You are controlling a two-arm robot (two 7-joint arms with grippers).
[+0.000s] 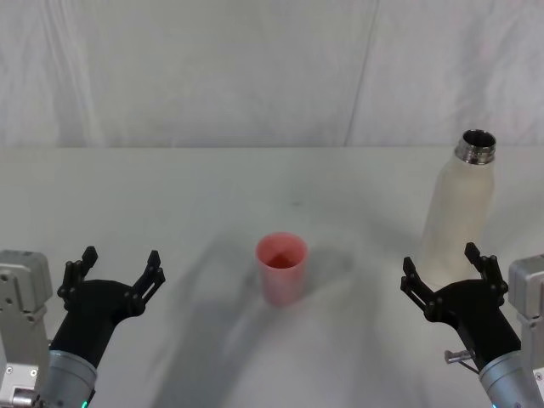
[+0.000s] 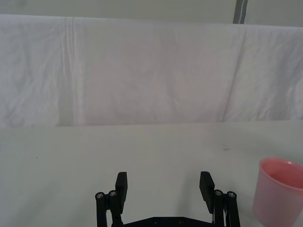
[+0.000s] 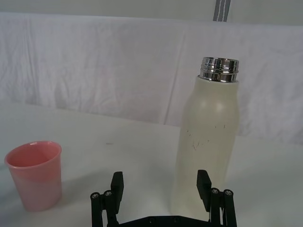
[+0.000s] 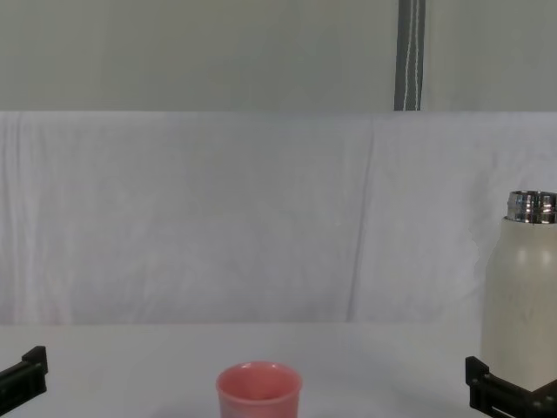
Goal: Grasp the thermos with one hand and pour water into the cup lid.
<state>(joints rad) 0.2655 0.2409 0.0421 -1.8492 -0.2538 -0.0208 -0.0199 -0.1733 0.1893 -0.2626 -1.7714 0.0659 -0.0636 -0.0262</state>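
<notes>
On the white table point(image 1: 170, 195), the thermos point(image 1: 460, 212) stands upright and uncapped at the right, the right gripper point(image 1: 448, 270) spread open just before its base, apparently not touching it. The cup lid point(image 1: 281, 268) sits upright at centre, well apart from the left gripper point(image 1: 119, 270), also open and empty.

Black two-finger left pincer point(image 1: 117, 266), right pincer point(image 1: 444, 263); silver-grey wrists, small screws at finger joints
</notes>
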